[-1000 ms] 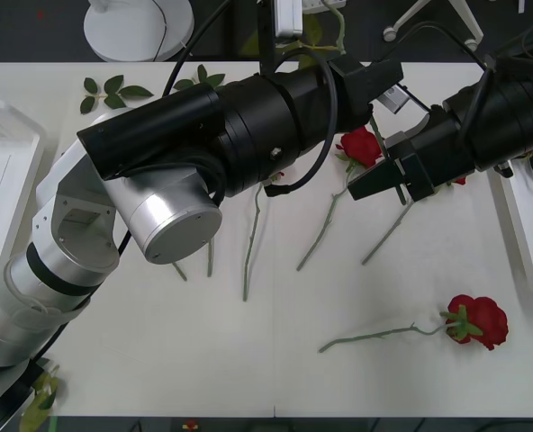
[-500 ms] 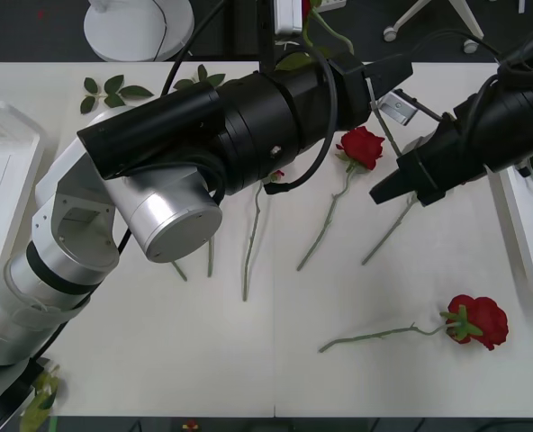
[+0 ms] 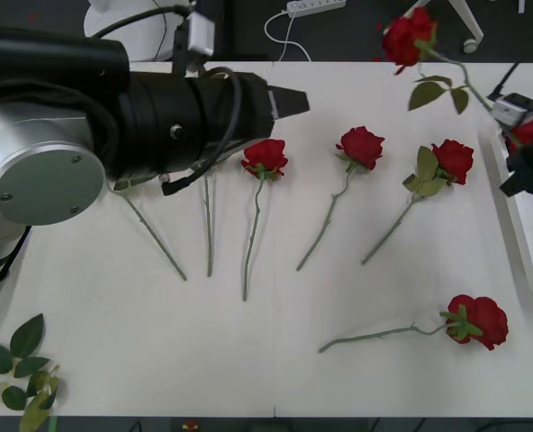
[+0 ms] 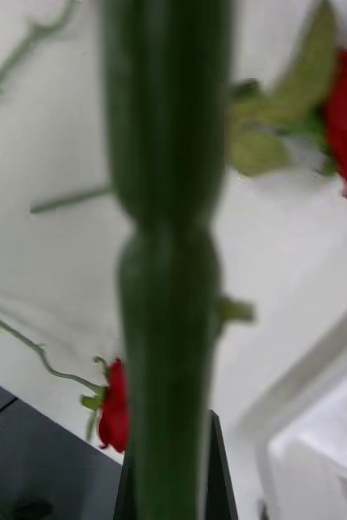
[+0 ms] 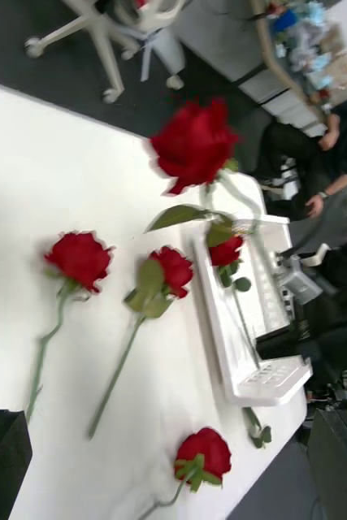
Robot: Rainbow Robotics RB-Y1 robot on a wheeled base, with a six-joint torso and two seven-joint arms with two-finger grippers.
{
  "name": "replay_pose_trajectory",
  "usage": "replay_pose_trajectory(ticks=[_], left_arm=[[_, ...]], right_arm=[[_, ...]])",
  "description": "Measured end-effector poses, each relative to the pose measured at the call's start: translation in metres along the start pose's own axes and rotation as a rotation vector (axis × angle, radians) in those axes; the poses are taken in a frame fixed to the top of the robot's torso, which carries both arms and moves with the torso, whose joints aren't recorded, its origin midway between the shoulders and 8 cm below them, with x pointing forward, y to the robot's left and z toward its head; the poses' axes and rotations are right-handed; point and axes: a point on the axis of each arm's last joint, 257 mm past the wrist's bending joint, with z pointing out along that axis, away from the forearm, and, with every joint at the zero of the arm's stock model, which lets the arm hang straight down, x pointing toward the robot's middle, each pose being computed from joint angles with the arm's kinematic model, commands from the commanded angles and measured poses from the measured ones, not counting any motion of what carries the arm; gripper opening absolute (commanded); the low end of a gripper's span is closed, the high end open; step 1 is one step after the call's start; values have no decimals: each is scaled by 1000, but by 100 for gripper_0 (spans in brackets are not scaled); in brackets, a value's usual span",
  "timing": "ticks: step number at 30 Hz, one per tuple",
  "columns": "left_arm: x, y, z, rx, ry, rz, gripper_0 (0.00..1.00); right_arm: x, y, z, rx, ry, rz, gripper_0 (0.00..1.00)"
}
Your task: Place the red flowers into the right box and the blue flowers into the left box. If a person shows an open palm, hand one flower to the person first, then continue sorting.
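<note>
Red flowers [image 3: 361, 146] lie in a row across the middle of the table [image 3: 275, 360], blooms toward the far side, with one more lying near the front right. Change noted: both arms have pulled off the centre of the table. My left arm has swung back to the left, its left gripper [image 3: 292, 101] now resting over the middle of the row with its fingers apart and nothing between them. My right gripper [image 3: 517, 153] has drawn back to the right edge and carries a raised rose [image 3: 406, 36] clear of the table.

Finding: the pick appears complete and the carry toward the right box [image 3: 519, 243] is under way. The right wrist view has the stem running straight through the grip, so I judge that gripper clamped on the stem. The bloom hangs high at the far right, left of the box; the gripper itself sits at the box's left rim. One rose already lies inside. Release is not yet made.
</note>
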Motion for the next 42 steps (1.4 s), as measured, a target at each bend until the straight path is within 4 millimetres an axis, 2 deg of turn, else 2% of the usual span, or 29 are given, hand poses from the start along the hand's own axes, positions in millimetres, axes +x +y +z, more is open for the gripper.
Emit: replay_pose_trajectory(ticks=[4,8,13,19,25,30,33,36,42], left_arm=[[18,53,-9,-140,40,-205,100],[29,101,-22,-281,79,-182,100],[20,151,-34,-401,85,-146,100],[1,213,-48,-547,40,-181,100],[0,260,-59,-656,38,-210,100],[20,305,-63,-779,78,-182,100],[35,324,-60,-834,122,-170,100],[40,338,-57,-869,148,-156,100],[37,361,-44,-887,142,-160,100]], right_arm=[[25,-55,-15,120,31,89,0],[48,-103,-33,228,47,166,0],[78,-145,-42,289,61,289,0],[116,-192,-36,411,74,352,0],[156,-226,-30,502,97,398,0],[186,-259,-33,608,105,413,0],[196,-274,-31,657,107,417,0],[206,-282,-23,677,110,432,0],[223,-289,-12,709,139,440,0]])
